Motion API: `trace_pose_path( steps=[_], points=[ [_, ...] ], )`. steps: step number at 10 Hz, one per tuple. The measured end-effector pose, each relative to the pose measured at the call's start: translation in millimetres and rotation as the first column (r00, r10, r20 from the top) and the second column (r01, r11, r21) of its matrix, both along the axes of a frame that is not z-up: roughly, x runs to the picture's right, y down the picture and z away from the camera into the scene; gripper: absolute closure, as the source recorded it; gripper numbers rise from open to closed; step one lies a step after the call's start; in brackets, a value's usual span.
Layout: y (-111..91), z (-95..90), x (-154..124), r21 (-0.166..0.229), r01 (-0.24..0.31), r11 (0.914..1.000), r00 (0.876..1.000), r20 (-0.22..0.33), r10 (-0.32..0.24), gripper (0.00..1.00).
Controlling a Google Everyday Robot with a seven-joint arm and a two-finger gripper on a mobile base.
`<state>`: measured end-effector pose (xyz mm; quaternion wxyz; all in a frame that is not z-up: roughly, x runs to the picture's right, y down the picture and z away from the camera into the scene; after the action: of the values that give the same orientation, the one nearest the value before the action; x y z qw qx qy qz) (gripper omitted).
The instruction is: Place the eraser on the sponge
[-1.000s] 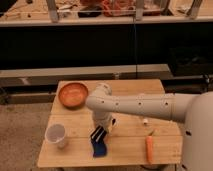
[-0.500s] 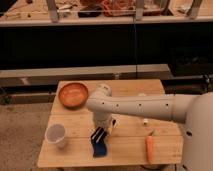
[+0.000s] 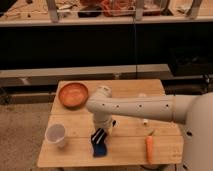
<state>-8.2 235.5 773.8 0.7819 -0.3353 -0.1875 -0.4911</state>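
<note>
Robotics lab or workshop, seen from inside the room. The gripper (image 3: 100, 134) hangs low over a small wooden table (image 3: 127, 156) set out like a test station. Loose props lie around the gripper: an orange bowl (image 3: 73, 94) behind it to the left, a white cup (image 3: 56, 135) to its left, and a carrot (image 3: 149, 149) to its right. Beyond the gripper a long dark workbench (image 3: 100, 47) spans the room. Clutter (image 3: 107, 7) crowds the bench top, perhaps tools and parts, too blurred to name. Left of the gripper, past the table's edge, is a bare speckled floor (image 3: 20, 135).
</note>
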Motion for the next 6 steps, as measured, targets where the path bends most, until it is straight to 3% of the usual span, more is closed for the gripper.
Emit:
trace_pose_path(
  steps=[2,5,6],
  points=[
    [1.9,0.3,0.6,0.0,0.003,1.0,1.0,0.002,-0.003,0.91],
    [5.1,1.5,0.9,0.001,0.005,1.0,1.0,0.007,-0.005,0.78],
    [5.6,1.5,1.2,0.001,0.006,1.0,1.0,0.006,-0.006,0.78]
  ],
)
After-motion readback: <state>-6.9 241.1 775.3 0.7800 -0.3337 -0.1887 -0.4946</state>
